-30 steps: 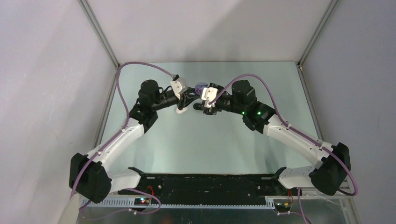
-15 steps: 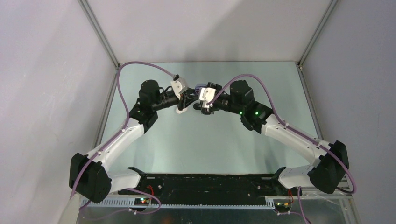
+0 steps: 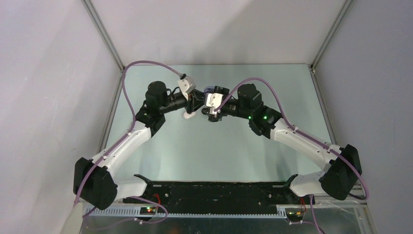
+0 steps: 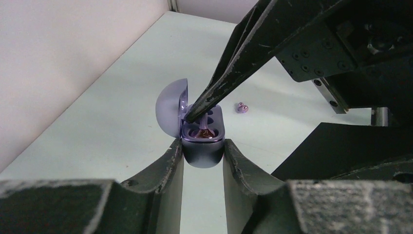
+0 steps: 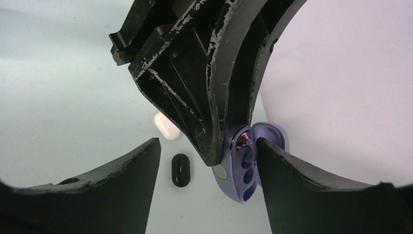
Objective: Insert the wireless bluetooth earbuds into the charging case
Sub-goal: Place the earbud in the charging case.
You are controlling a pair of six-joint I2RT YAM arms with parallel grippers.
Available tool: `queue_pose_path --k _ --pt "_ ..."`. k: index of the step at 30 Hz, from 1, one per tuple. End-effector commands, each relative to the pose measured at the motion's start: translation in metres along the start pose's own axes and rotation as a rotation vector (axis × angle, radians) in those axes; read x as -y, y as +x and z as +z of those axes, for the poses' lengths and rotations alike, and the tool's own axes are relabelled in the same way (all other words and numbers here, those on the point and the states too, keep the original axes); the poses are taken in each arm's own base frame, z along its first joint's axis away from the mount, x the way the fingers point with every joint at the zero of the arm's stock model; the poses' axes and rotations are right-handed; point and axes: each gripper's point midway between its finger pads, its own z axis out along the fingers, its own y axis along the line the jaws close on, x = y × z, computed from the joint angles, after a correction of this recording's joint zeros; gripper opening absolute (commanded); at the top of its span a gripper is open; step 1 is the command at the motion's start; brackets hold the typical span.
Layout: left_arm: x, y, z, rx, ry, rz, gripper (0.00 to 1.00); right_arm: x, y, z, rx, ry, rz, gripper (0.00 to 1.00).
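Left end effector (image 4: 202, 144) around one lavender case (image 4: 201, 158)

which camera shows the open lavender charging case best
The left wrist view: the lavender charging case sits centred, clamped between the left fingers, lid open, wells visible. The right wrist view shows it side-on and partly covered. The top view barely shows it at all.

Lab setting, plain white walls (image 3: 44, 73), aluminium posts (image 3: 103, 35)
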Motion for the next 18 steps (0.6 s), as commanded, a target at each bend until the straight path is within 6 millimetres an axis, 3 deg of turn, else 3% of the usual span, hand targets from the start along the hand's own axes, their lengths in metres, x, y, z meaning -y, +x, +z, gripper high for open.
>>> queue_pose_path --k 1,4,6,11,13,15,17,18 --pt "-0.003 -0.038 0.003 0.093 0.003 0.009 0.00 0.017 -0.026 0.002 0.069 0.039 -0.043 0.76" --pt "-0.004 -0.034 0.002 0.077 -0.001 0.023 0.00 0.040 -0.032 -0.006 0.062 0.145 -0.051 0.77" --pt "-0.005 -0.028 0.001 0.058 -0.003 0.035 0.00 0.058 -0.048 -0.019 0.105 0.214 -0.056 0.79" --pt "-0.009 -0.011 0.001 0.014 -0.013 0.052 0.00 0.074 -0.072 -0.054 0.151 0.230 0.030 0.81" --pt "-0.012 -0.008 0.001 0.004 -0.022 0.052 0.00 0.073 -0.060 -0.069 0.108 0.216 0.083 0.81" --pt "-0.016 -0.007 0.000 0.000 -0.037 0.047 0.00 0.067 -0.035 -0.081 0.026 0.179 0.133 0.78" --pt "-0.018 -0.007 -0.003 -0.006 -0.050 0.042 0.00 0.065 0.002 -0.098 -0.063 0.126 0.176 0.74" --pt "-0.021 -0.007 -0.005 -0.008 -0.061 0.043 0.00 0.055 0.020 -0.103 -0.122 0.081 0.215 0.74"
